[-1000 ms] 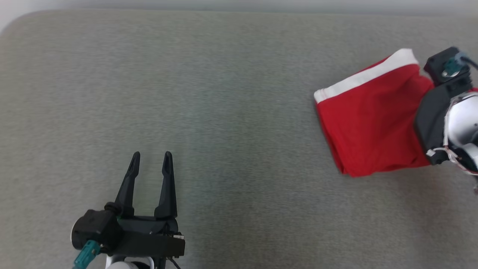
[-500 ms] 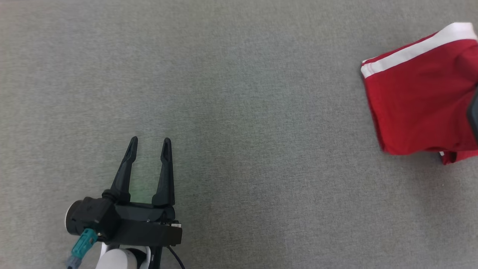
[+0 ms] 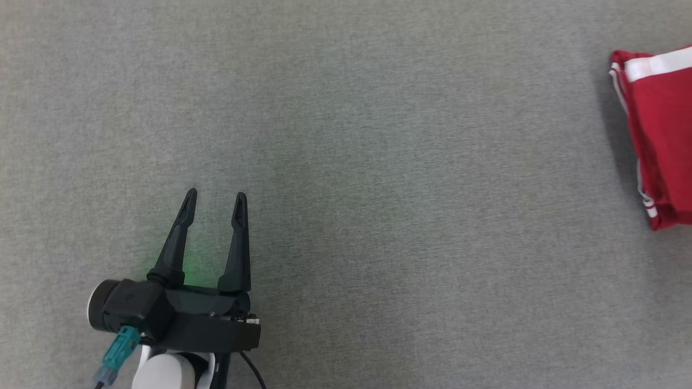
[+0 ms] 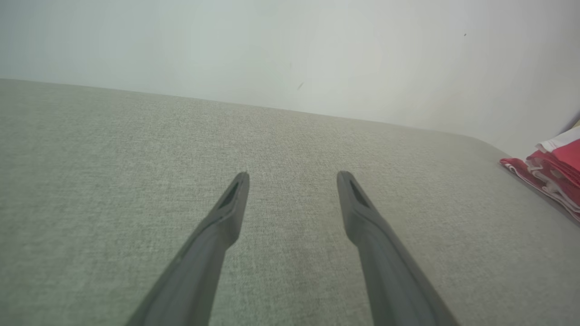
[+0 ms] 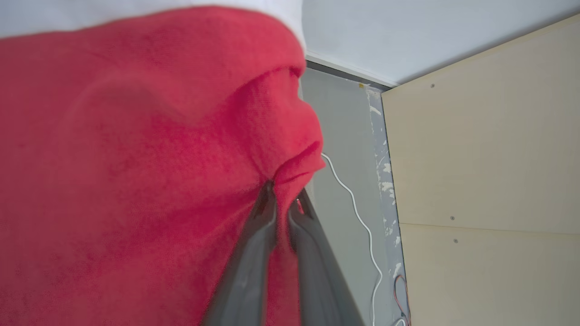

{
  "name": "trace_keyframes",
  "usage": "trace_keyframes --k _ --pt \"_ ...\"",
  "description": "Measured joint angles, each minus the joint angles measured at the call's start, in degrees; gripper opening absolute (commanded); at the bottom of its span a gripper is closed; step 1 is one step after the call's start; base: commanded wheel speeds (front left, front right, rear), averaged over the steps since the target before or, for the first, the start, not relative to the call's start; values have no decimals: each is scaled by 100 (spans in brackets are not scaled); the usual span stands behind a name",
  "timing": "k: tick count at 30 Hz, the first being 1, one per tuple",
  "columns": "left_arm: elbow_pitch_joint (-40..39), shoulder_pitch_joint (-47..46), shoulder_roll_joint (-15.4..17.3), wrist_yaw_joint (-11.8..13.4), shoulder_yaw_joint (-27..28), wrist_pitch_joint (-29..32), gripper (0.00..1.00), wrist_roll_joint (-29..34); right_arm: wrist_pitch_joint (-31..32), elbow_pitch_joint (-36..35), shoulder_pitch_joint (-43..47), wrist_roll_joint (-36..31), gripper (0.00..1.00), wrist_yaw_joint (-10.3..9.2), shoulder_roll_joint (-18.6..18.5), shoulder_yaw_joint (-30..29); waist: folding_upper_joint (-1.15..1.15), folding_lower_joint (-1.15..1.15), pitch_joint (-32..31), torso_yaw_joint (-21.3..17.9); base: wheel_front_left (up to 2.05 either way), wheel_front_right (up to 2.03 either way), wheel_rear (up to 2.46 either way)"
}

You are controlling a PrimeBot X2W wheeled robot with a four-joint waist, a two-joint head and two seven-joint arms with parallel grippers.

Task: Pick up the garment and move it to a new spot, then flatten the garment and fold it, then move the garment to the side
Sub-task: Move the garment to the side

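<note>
The garment (image 3: 659, 135) is red cloth with a white band and lies folded at the right edge of the grey surface in the head view. It also peeks in at the right of the left wrist view, garment (image 4: 555, 174). My right gripper (image 5: 283, 194) is shut on a pinch of the red garment (image 5: 136, 181), whose cloth bunches around the fingertips. My left gripper (image 3: 213, 205) stands open at the lower left over bare fabric, far from the garment, with nothing between its fingers (image 4: 226, 213).
A grey upholstered surface (image 3: 378, 162) spreads across the head view. In the right wrist view a pale wooden panel (image 5: 489, 158), a grey floor strip and a white cable (image 5: 358, 217) lie beyond the cloth. A pale wall (image 4: 290, 54) rises behind the surface.
My right gripper has carried the garment to the far right edge of the head view. The garment is still folded, but less of it shows than before. My left gripper stays open.
</note>
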Motion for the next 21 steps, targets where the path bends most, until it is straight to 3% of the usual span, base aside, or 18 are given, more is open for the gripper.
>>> trace_keyframes --k 5,6,7,9,10,16,21 --pt "-9 -8 2 -51 -24 0 100 90 -328 397 121 -403 0 0 354 -509 0 0 90 118 0 0 0" --pt "-9 -8 2 -51 -24 0 100 90 -328 397 121 -403 11 0 354 -509 0 0 90 118 0 0 0" --pt "-19 -8 2 -52 -32 0 100 111 -346 499 148 -503 10 0 421 -611 0 0 106 139 0 0 0" --pt "-16 -3 1 -56 -63 0 100 115 -381 582 227 -669 44 0 535 -768 0 0 120 173 0 0 0" --pt "-32 3 1 -57 -64 0 100 77 -457 593 255 -743 100 0 608 -820 0 0 114 180 0 0 0" --pt "-202 79 0 -85 57 1 100 10 -1249 476 250 -1018 100 0 957 -847 0 0 -9 151 0 0 0" --pt "-356 180 2 -85 160 0 100 -81 -2140 433 237 -1195 100 0 1038 -721 0 0 -232 114 0 0 0"
